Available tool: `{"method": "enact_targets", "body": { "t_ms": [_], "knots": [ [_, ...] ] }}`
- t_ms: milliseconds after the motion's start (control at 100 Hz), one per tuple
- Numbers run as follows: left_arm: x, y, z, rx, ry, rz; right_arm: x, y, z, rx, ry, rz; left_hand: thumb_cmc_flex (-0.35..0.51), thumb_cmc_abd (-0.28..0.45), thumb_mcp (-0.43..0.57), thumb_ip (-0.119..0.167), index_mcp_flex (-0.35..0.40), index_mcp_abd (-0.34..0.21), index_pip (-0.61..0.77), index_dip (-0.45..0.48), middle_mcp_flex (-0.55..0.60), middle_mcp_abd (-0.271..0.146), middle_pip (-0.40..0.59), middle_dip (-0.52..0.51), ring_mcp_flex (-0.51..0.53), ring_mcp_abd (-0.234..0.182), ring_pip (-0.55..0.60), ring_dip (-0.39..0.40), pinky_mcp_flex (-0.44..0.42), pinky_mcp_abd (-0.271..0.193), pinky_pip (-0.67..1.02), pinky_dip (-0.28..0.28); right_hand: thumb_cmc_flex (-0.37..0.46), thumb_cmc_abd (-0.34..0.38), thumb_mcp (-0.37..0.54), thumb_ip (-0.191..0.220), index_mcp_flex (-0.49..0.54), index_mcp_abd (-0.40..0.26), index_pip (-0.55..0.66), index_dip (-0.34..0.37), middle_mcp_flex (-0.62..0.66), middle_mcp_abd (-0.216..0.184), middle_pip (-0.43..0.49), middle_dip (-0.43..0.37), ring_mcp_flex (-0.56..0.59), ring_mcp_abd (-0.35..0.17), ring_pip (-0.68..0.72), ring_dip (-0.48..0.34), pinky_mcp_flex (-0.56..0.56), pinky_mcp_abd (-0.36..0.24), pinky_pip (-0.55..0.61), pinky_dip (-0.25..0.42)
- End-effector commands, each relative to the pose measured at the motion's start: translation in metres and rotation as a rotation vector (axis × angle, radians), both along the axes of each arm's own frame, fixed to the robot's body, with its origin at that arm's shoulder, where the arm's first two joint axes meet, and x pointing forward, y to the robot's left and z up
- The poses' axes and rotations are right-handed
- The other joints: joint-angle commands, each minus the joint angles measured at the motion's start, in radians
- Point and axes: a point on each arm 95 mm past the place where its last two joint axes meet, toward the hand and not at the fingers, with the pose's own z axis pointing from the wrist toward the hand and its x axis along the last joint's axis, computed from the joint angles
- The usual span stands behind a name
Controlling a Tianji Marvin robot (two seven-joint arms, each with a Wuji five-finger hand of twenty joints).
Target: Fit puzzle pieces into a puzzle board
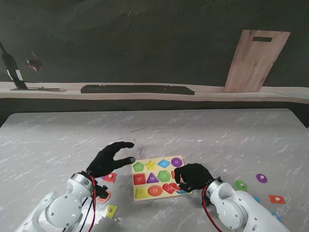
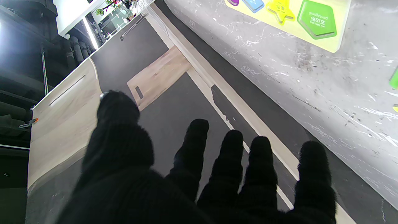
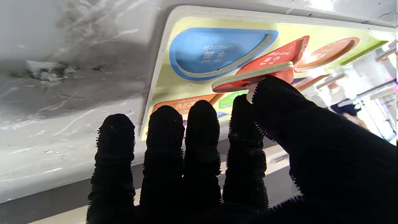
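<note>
Only wristward: right hand pinching red heart piece (left hand splayed, empty).

Grey marbled surface; wooden board leans on dark back wall, long black bar lies on ledge w/ it.

1. "Semicircle", upside down as shown in the right wrist view, with small unreadable characters beside it, on the blue piece at a corner of the board.
2. White lettering on the red piece, tilted, too blurred to read.
3. Lettering on the green pentagon near a board corner, too small to read.
</note>
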Motion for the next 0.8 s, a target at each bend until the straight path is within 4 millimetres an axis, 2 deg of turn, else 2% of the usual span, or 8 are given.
{"method": "enact_targets", "body": {
  "t_ms": [0, 790],
  "knots": [
    [-0.001, -0.001, 0.000, -0.008, 0.000, -0.003, -0.003, 0.009, 0.000, 0.006, -0.010, 0.015, 0.011, 0.024, -0.014, 0.027, 0.024, -0.034, -0.013, 0.010, -0.013, -0.018, -0.016, 0.003, -0.026, -0.027, -0.019, -0.003, -0.014, -0.121, -0.011, 0.016, 0.003, 0.018, -0.001, 0.003, 0.046, -0.002, 0.077, 0.021, 0.022, 0.035, 0.038, 0.013, 0.023, 0.010, 0.046, -0.003, -0.012, 0.036, 0.042, 0.014],
    [-0.002, -0.001, 0.000, -0.014, -0.002, 0.007, 0.005, 0.030, -0.006, -0.050, -0.075, 0.109, -0.004, 0.030, -0.019, 0.026, 0.028, -0.032, -0.018, 0.009, -0.009, -0.017, -0.016, 0.004, -0.025, -0.026, -0.017, -0.002, -0.015, -0.119, -0.008, 0.016, 0.019, 0.040, -0.034, 0.009, 0.030, -0.002, 0.078, 0.015, 0.008, 0.034, 0.038, 0.014, 0.011, 0.004, 0.046, -0.010, -0.019, 0.034, 0.044, 0.007]
  ]
}}
